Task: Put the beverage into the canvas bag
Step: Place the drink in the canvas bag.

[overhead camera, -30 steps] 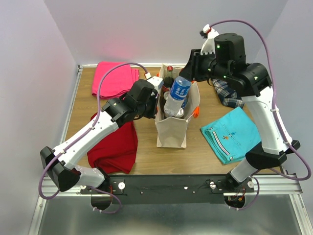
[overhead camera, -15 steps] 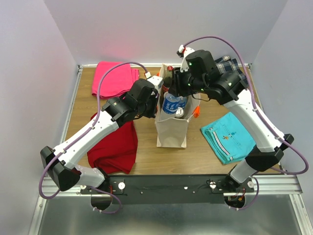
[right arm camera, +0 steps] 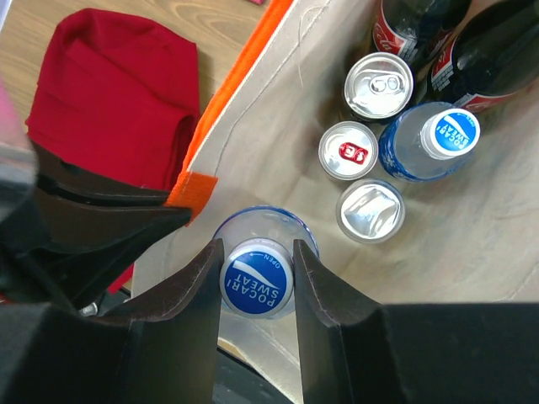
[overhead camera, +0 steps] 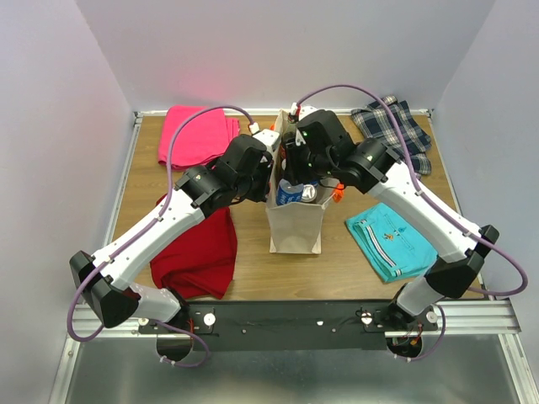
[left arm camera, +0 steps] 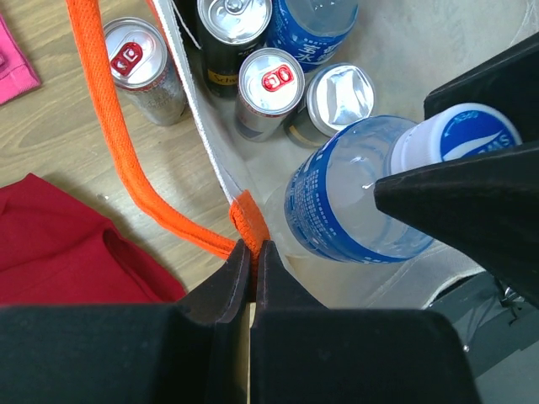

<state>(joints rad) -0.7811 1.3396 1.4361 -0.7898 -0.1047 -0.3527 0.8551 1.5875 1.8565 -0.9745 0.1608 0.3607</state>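
The canvas bag point(overhead camera: 296, 225) stands upright mid-table, its orange strap point(left arm camera: 109, 143) hanging outside. My left gripper point(left arm camera: 251, 251) is shut on the bag's left rim at the orange strap tab point(right arm camera: 192, 189), holding the mouth apart. The beverage, a clear bottle with a blue label point(left arm camera: 349, 206), hangs upright inside the bag's mouth point(overhead camera: 290, 192). My right gripper point(right arm camera: 257, 282) is shut on its blue cap point(right arm camera: 257, 278) from above. Several cans point(right arm camera: 349, 150), a second blue-capped bottle point(right arm camera: 425, 143) and dark cola bottles point(right arm camera: 413, 29) stand on the bag's floor.
One can point(left arm camera: 139, 59) stands on the wood just outside the bag's left wall. A pink cloth point(overhead camera: 198, 135) lies at the back left, a red cloth point(overhead camera: 198, 248) at the front left, a plaid cloth point(overhead camera: 396, 130) at the back right, and a teal cloth point(overhead camera: 396, 236) at the front right.
My right arm has swung left and down, carrying the bottle from above the bag into its mouth. The left arm has kept its hold on the rim.
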